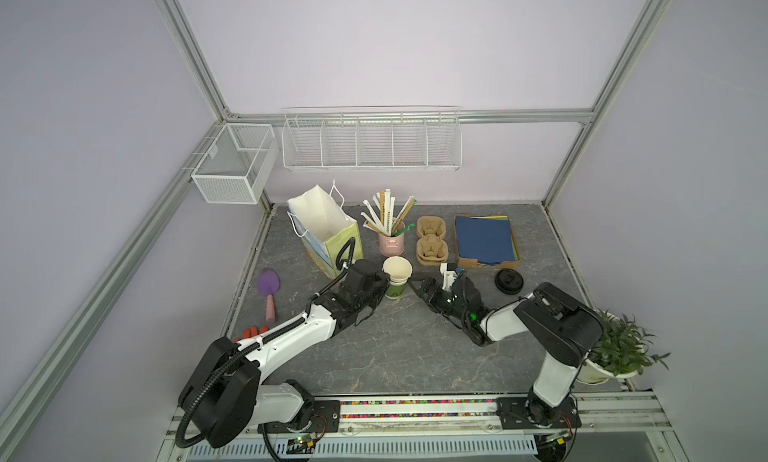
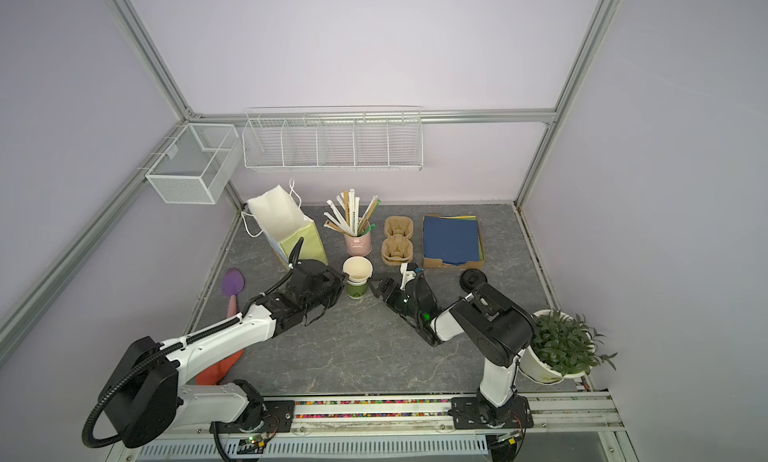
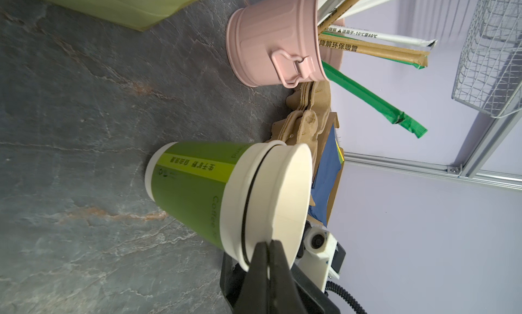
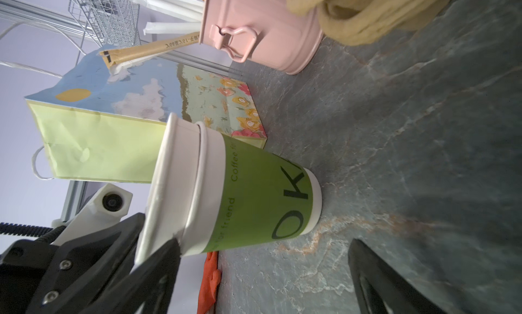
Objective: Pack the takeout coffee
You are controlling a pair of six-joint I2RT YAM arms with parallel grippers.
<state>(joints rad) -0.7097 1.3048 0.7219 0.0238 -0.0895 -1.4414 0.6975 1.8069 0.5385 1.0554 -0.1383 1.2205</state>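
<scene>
takeout cup (image 1: 397, 268) = the cream-lined top cup nested in the green cup (image 1: 395, 290). It sits dead centre in both top views, just below the pink bucket (image 1: 390, 243) of straws and right of the paper bag (image 1: 343, 248). Only its pale rim band shows. There's a thin dark line where it enters the green cup and the rest of its wall is hidden, so which cup is the order is my read, not confirmed.

left gripper (image 3: 269, 244): fingers pinched together on the top cup's rim wall, lower middle of the left wrist view. A rim pinch makes sense, since that's the only part sticking out of the nest.

right gripper (image 1: 417, 284): fingers wide apart with nothing in them, tips just beside the green cup on its right in a top view. In the right wrist view the green cup lies ahead, between the two fingers (image 4: 367, 270). It's probably there to clamp the green cup down on the bench (image 1: 395, 356) while the left pulls the top cup free.

The stack is upright, base on the bench. The bag stands open, mouth up, at upper left of the bench, so it reads as the drop target. A black lid (image 1: 509, 280) lies flat at right, apart from both grippers.

Risks: nested cups stick, and a thin rim can crush or slip.
</scene>
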